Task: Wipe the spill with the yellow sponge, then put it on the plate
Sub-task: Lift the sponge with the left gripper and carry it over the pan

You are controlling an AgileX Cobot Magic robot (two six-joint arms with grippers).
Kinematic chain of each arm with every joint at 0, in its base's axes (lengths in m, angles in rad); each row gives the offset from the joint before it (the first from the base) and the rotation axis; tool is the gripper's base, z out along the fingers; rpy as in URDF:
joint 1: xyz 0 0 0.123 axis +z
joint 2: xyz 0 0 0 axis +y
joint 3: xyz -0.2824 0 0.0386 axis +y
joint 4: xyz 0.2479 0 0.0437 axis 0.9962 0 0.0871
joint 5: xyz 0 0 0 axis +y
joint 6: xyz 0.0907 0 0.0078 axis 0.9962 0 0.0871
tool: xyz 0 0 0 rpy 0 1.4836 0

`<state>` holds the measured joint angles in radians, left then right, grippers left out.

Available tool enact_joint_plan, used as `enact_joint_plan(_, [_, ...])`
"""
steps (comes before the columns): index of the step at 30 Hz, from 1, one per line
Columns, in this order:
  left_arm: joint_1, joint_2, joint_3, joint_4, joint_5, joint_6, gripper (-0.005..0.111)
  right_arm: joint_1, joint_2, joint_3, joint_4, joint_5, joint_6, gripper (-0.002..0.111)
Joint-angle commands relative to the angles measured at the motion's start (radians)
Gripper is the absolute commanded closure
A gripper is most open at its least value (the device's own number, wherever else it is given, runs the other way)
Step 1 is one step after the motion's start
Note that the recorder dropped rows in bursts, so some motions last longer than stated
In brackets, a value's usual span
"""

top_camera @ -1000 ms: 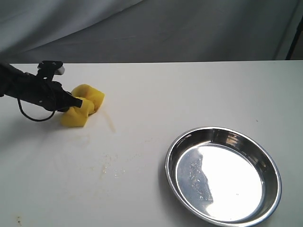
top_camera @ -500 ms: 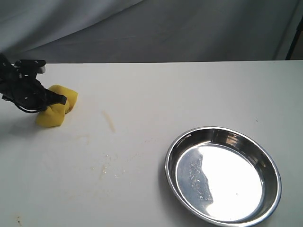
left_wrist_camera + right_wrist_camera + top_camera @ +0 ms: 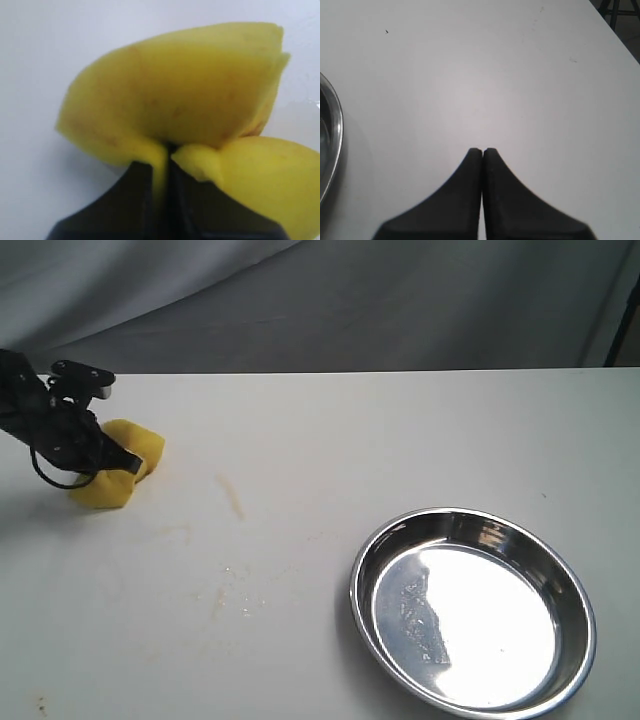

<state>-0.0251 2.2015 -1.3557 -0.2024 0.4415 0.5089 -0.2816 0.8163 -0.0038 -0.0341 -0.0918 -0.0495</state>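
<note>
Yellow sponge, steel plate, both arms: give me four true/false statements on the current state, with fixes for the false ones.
1. The bright yellow foam sponge lies in the round shiny steel plate. False: it sits at the far left of the white table, well apart from the plate.
2. The left jaws are shut on the sponge, pinching it into two bulging lobes. True.
3. The right jaws stand wide open. False: they are closed together with nothing between them, over bare table beside the plate's rim.
4. The table shows faint tan smears between the sponge and the plate. True.
</note>
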Motion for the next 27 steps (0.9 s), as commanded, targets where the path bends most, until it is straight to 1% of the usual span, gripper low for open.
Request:
enact_joint_plan(1, [-0.124, 0.069, 0.037, -0.025, 0.175, 0.053, 0.107, -0.008, 0.002, 0.004, 0.000, -0.016, 0.005, 0.108])
enact_joint_plan(8, [-0.267, 0.069, 0.037, -0.029, 0.138, 0.053, 0.107, -0.008, 0.002, 0.004, 0.000, -0.016, 0.005, 0.108])
enact_joint_plan(11, [-0.304, 0.069, 0.037, -0.035, 0.145, 0.053, 0.107, -0.008, 0.002, 0.004, 0.000, -0.016, 0.005, 0.108])
enact_joint_plan(15, [-0.332, 0.069, 0.037, -0.067, 0.194, 0.070, 0.107, -0.008, 0.002, 0.004, 0.000, -0.016, 0.005, 0.108])
enact_joint_plan(18, [-0.340, 0.069, 0.037, -0.159, 0.278, 0.177, 0.107, -0.008, 0.002, 0.004, 0.000, -0.016, 0.005, 0.108])
enact_joint_plan(20, [-0.340, 0.069, 0.037, -0.244, 0.353, 0.267, 0.107, -0.008, 0.002, 0.004, 0.000, -0.016, 0.005, 0.108])
enact_joint_plan(23, [-0.340, 0.069, 0.035, -0.323, 0.468, 0.375, 0.107, -0.008, 0.002, 0.004, 0.000, -0.016, 0.005, 0.108])
enact_joint_plan(25, [-0.340, 0.069, 0.035, -0.348, 0.517, 0.412, 0.107, -0.008, 0.002, 0.004, 0.000, -0.016, 0.005, 0.108])
enact_joint_plan(27, [-0.340, 0.069, 0.035, -0.348, 0.547, 0.413, 0.107, -0.008, 0.002, 0.004, 0.000, -0.016, 0.005, 0.108])
